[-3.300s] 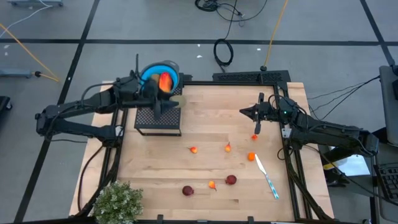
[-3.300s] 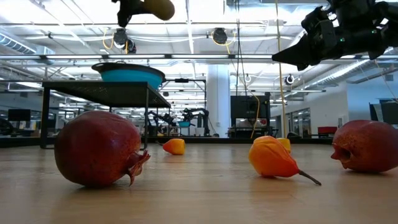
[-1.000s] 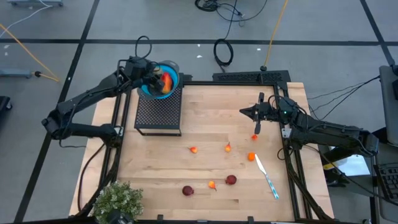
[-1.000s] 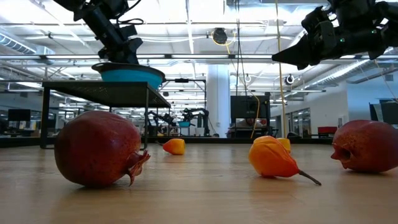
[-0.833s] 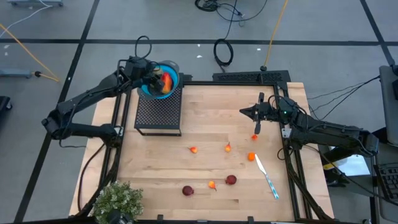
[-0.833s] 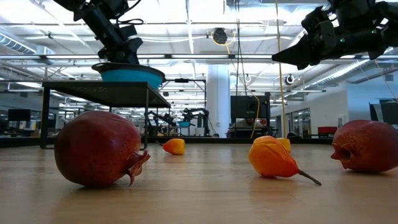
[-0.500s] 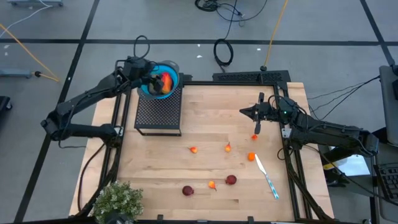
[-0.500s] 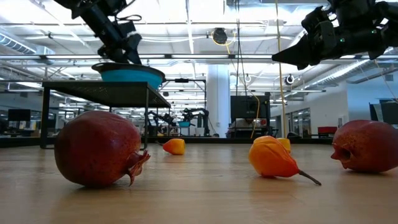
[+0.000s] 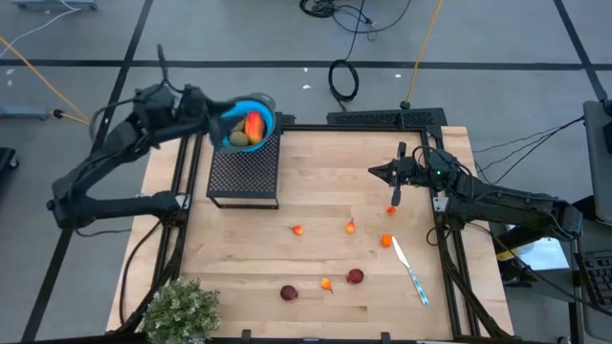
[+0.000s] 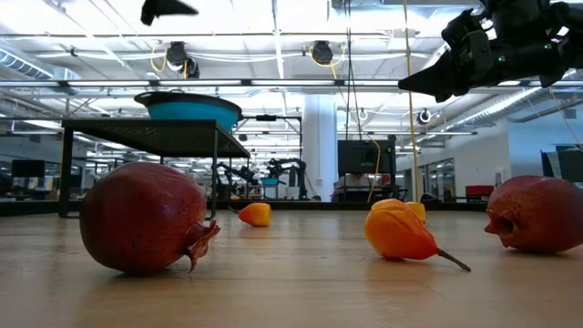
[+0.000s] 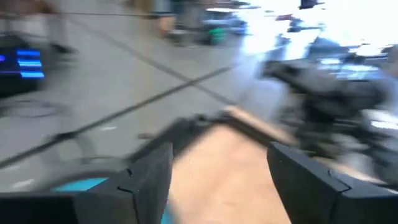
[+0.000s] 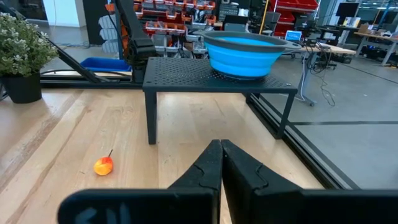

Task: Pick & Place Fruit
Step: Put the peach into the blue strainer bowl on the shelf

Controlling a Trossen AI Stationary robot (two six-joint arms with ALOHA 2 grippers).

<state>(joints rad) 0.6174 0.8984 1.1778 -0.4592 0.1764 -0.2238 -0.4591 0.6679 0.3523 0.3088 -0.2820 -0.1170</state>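
Note:
A blue bowl (image 9: 262,108) sits on a black perforated stand (image 9: 244,174) at the table's far left. In it lie the red-orange oblong (image 9: 253,124) and the olive-brown oval (image 9: 237,139). Two dark red balls (image 9: 289,292) (image 9: 355,276) and several tiny orange bits, such as one (image 9: 297,230), rest on the wood. My left gripper (image 9: 212,120) hangs open, up and left of the bowl, its fingers apart in the blurred wrist view (image 11: 217,180). My right gripper (image 9: 375,172) hovers shut (image 12: 221,149) over the table's far right.
A slim white and blue utensil (image 9: 409,272) lies near the right edge. A bushy green plant (image 9: 180,311) stands at the near left corner. The black frame rails run along the table's left and right sides. Bare wood stretches between the stand and the scattered fruit.
My left gripper has drawn back out of the bowl, up and toward the table's left edge. The olive-brown oval now lies uncovered in the bowl beside the red-orange oblong.

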